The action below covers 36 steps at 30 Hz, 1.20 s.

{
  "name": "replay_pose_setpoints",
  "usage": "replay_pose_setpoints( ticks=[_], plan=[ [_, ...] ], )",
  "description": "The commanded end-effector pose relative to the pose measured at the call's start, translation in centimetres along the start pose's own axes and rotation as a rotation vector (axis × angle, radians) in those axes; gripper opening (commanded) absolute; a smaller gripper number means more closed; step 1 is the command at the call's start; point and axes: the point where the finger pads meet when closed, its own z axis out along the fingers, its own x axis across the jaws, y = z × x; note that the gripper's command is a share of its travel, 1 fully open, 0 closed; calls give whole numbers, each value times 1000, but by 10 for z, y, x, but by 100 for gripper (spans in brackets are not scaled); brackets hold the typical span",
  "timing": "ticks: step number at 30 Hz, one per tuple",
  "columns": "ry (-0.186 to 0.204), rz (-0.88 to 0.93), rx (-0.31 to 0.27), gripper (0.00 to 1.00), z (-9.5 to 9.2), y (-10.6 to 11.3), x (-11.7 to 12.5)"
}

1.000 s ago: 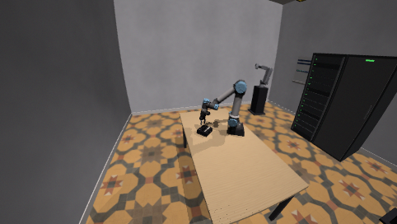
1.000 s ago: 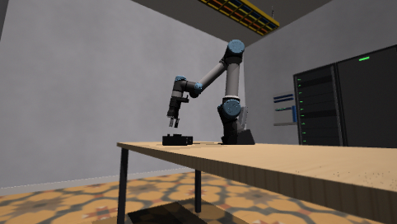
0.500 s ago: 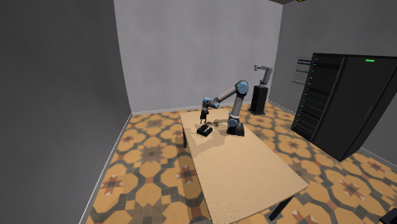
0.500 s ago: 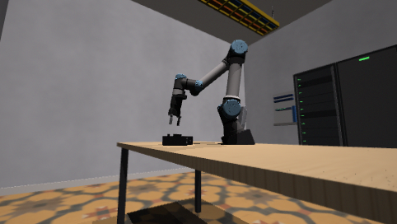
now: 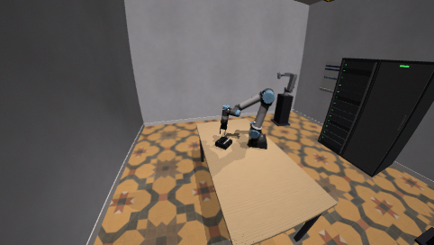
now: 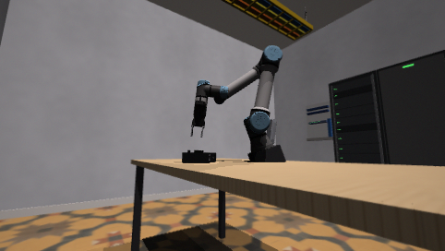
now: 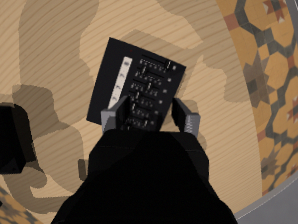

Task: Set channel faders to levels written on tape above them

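Note:
The lighting desk is a small black box with a white tape strip and several fader slots. It lies flat on the wooden table near the far left edge, also seen in the top view and the exterior view. My gripper hangs open and empty well above the desk, fingers pointing down. It also shows in the top view and the exterior view. The tape numbers and fader cap positions are too small to read.
The arm's base stands on the table right of the desk. The table edge runs close beside the desk, with tiled floor beyond. A black server rack stands at the right wall.

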Motion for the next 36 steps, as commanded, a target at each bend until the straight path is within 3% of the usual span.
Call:
replay_pose_setpoints(
  ticks=[1, 15, 28, 36],
  plan=[
    [-16, 134, -8, 100, -4, -1, -1],
    [-67, 676, -17, 100, -22, 1, -9],
    [-91, 937, -32, 100, -31, 4, -15],
    [-97, 1007, -38, 100, -33, 5, -17]
  ],
)
